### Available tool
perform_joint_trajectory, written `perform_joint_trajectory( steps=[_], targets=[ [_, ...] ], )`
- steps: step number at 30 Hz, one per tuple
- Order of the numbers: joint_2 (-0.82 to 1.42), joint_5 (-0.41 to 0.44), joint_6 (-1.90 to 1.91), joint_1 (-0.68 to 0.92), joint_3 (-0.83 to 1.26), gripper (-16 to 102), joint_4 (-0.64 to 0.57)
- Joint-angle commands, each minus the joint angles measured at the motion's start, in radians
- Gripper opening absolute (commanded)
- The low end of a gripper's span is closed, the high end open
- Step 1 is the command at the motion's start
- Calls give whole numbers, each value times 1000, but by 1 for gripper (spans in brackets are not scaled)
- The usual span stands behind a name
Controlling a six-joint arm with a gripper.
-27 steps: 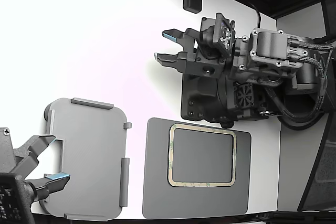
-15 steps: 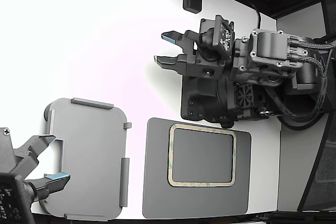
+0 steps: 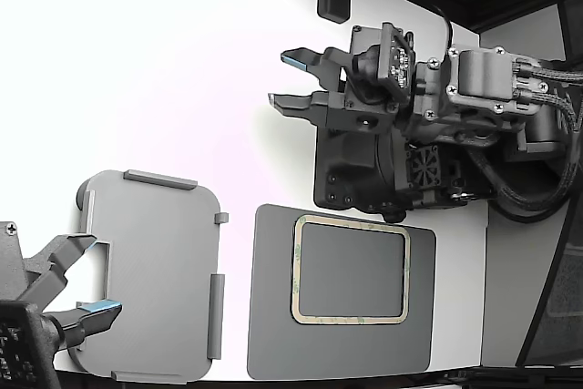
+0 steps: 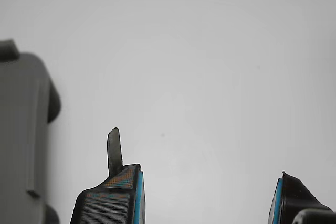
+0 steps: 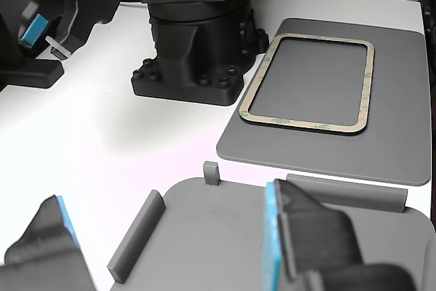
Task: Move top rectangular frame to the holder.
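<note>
Across the white table (image 3: 164, 88), the biggest flat piece is the dark grey mat (image 3: 273, 316), lying near the exterior view's bottom edge. Just beside it, on that view's left, sits the light grey holder (image 3: 150, 271), bare and ready to receive the part. The tan frame (image 3: 297, 271) rests flat on the mat, untouched. Well apart from it, the gripper (image 3: 285, 80) hangs over bare table with its fingers spread and nothing between them, probably so it can slip around the frame's thin edge once it reaches it.
</note>
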Motion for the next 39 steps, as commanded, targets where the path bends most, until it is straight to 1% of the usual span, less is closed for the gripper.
perform_joint_trajectory(
  steps=[1,3,5,7,11,13,15,18,20,22,24,26,30,34,39],
  targets=[
    [-87,-23,-69,-6,-114,100,-8],
    [-156,-43,-124,3,-169,100,11],
    [-206,-37,-167,34,-210,93,31],
    [-241,-35,-213,69,-239,81,41],
    [-313,-26,-314,152,-313,85,109],
    [-365,-12,-368,201,-367,94,166],
    [-417,-3,-380,252,-422,99,213],
    [-502,-3,-396,325,-512,100,305],
    [-549,-8,-391,380,-554,100,344],
    [-586,11,-364,443,-578,100,365],
    [-604,29,-339,503,-584,98,379],
    [-611,20,-356,548,-571,100,379],
    [-644,-8,-393,614,-561,100,405],
    [-689,-38,-434,669,-535,100,402],
    [-785,-41,-462,742,-566,98,407]
  ],
)
